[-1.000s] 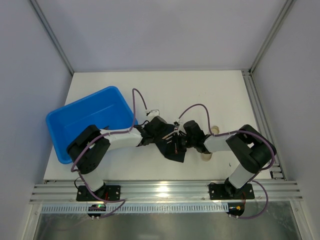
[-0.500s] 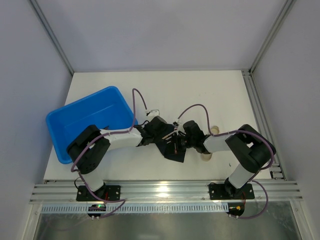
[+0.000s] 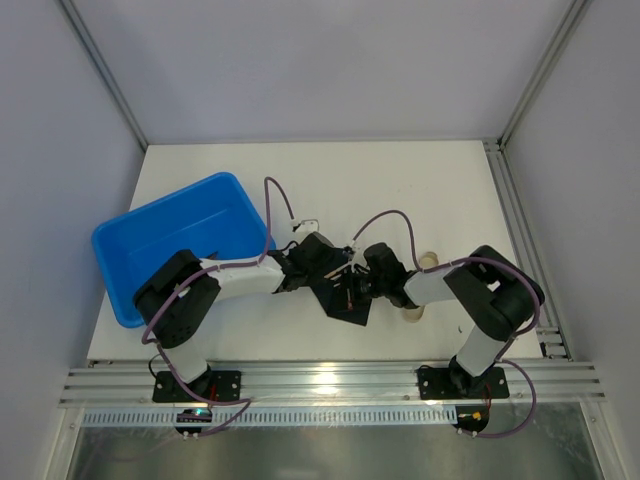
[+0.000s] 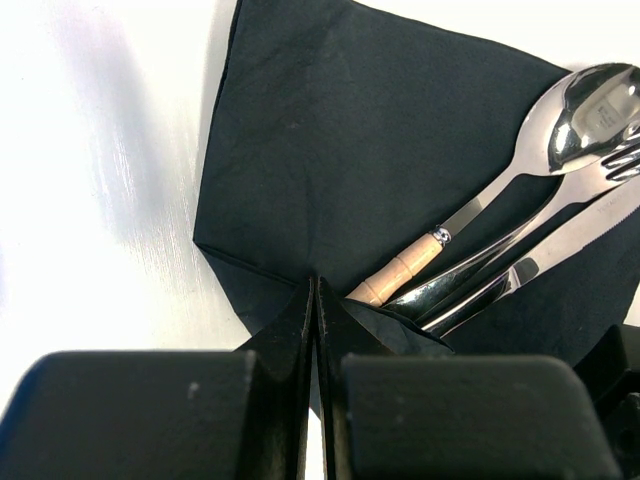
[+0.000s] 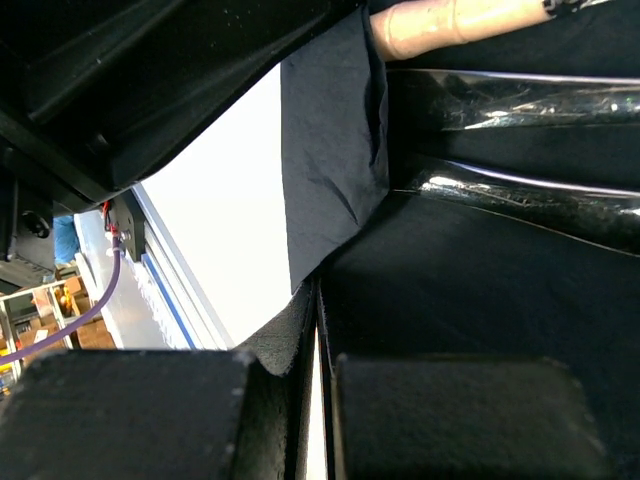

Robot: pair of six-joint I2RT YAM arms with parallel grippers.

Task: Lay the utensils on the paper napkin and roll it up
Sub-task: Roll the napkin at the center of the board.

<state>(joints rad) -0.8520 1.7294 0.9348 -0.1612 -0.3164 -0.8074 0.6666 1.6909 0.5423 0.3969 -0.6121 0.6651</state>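
The blue plastic tub [image 3: 175,240] sits tilted on the white table [image 3: 430,190], and all the action is just off its right-hand side. The right arm [image 3: 440,285] has crept in toward the tub over the last second, closing on the left arm [image 3: 240,278]. The thin black paper napkin [image 4: 370,150] between them still looks as wide as it did.

The shiny silver utensils [image 4: 530,220], a spoon, a fork and a knife, lie bundled on the napkin. Their handle ends are tucked under a turned-up flap.

The left gripper [image 4: 316,290], on the tub side, has its fingers pressed together on that flap's corner. The right gripper [image 5: 312,300], on the side away from the tub, seems clamped on the napkin's edge too. That close, dark view leaves some doubt, though. Laying the cutlery looks done, and wrapping it is the job now.
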